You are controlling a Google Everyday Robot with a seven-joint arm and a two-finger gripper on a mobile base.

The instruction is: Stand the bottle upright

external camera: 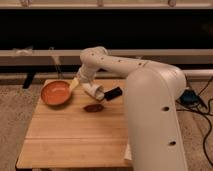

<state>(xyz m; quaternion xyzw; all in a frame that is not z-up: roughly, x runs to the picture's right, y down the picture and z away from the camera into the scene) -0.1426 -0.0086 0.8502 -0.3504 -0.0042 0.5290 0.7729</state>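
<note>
My gripper (88,84) hangs from the white arm over the back middle of the wooden table (75,135), right of the orange bowl. Just below it a white cup (94,91) with a dark inside lies tilted, its mouth facing front right; I cannot tell whether the gripper touches it. Right of the cup a slim, dark-looking object about as long as the cup lies on its side on the table. It appears to be the bottle (113,93). Its cap and label do not show.
An orange bowl (55,92) sits at the table's back left, with a pale yellow thing (74,83) at its right rim. A flat reddish-brown item (93,107) lies in front of the cup. My white arm body (155,120) covers the table's right side. Rails and cables lie behind.
</note>
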